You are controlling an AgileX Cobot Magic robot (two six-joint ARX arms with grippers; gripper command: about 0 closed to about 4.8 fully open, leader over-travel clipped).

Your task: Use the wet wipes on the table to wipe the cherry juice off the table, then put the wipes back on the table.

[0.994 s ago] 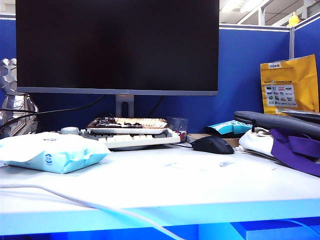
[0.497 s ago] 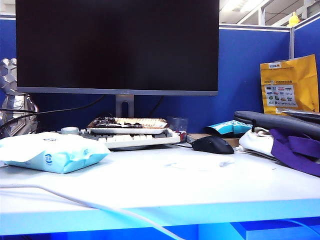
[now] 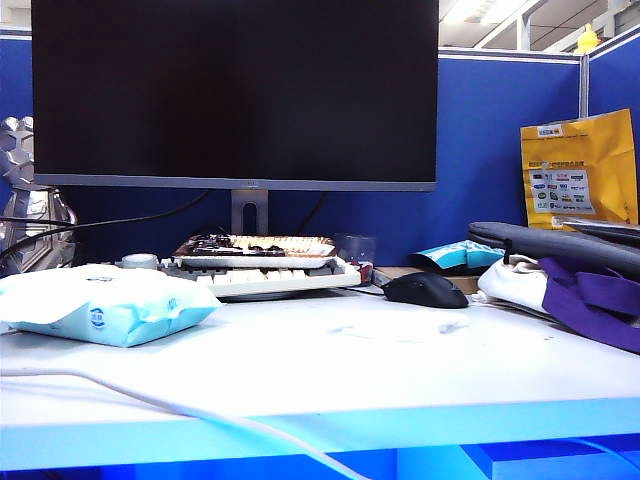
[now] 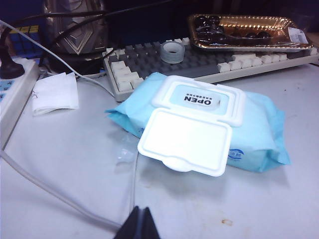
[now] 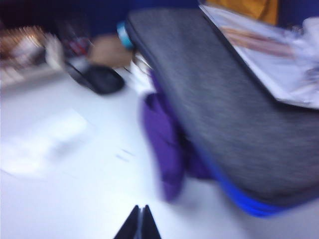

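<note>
So the thing that's worrying me here: the wet wipes point(image 3: 400, 327) sheet is lying flat on the table point(image 3: 330, 375), just in front of the mouse point(image 3: 425, 289), white on white, and it's barely showing up in the exterior view. In the right wrist view it's only a pale smear point(image 5: 45, 139) because that picture is blurring badly. My guess is a pinch on something that thin could easily be sliding off or scraping bare tabletop.

Second risk is grabbing the wrong thing. The puffy blue wipes pack point(image 4: 199, 124) is sitting near the front left with its lid flipped open, and it's way more obvious than the loose sheet. There's also a white cable point(image 3: 150, 400) trailing across the front edge near it, which an arm could be snagging on the way in.

Third, I can't actually make out any cherry juice. Maybe a few faint specks near the purple cloth point(image 3: 590, 305), too small to tell. Wiping the wrong patch seems possible.

Grippers: neither is showing in the exterior view. The left gripper point(image 4: 140, 224) is hanging over the table short of the pack, fingers pressed together, holding nothing, touching nothing. The right gripper point(image 5: 140, 223) is looking the same, tips together and empty, over bare table near the purple cloth and the grey bag point(image 5: 224, 99).

Further back: keyboard point(image 3: 270, 275), then monitor point(image 3: 235, 90).
</note>
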